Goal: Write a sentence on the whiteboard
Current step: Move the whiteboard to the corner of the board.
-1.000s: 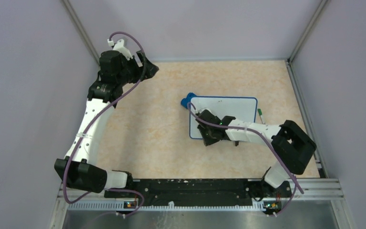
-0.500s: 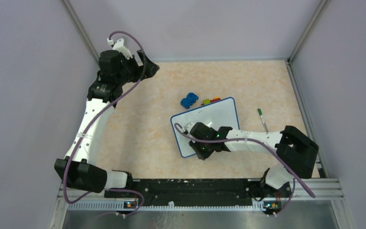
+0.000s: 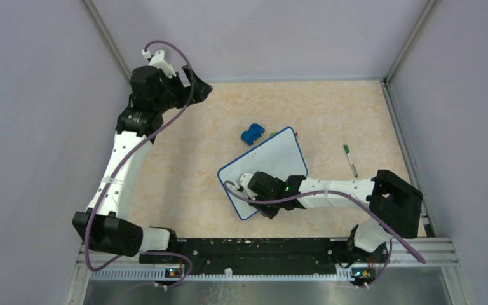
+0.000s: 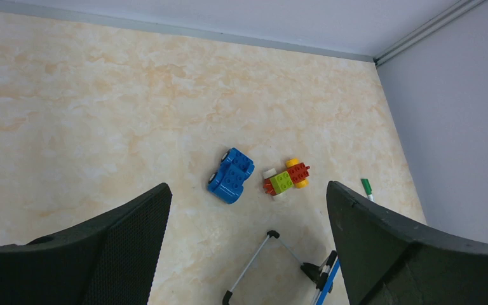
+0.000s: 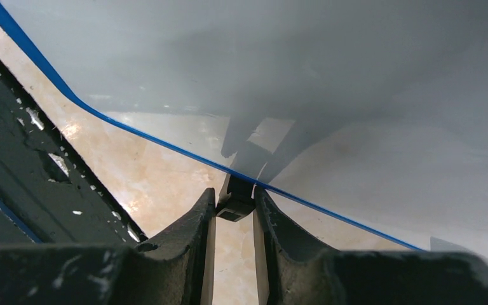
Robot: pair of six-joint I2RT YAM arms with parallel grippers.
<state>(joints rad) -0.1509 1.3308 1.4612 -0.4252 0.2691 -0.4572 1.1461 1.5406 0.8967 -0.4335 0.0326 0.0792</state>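
Bench: mottled beige, walled on three sides.

Whiteboard: right of centre, skewed, one corner pointing near-left. The face seen from above is blank. In the right wrist view the near rim looks lifted off the bench. The far edge is off the bench too.

Right claw: clamped on the small black foot at the board's blue rim, and that is its only hold. Left claw: far-left corner, well apart from the board, fingers spread wide and holding nothing.

Blue toy car: just beyond the board's far edge. Block toy: beside the car, mostly hidden behind the board from above. Green marker: right of the board, lying loose on the bench.

Risks, my read:
- The pinch is narrow and sits at the rim, so the board can pivot about the foot or slip out if it is swung fast.
- The far corner is raised and passes over the blocks, so further rotation need not shove the toys.
- Neither claw holds the marker, so the right one must let go of the board before it can fetch it.
- A loose board may slide under pen pressure.
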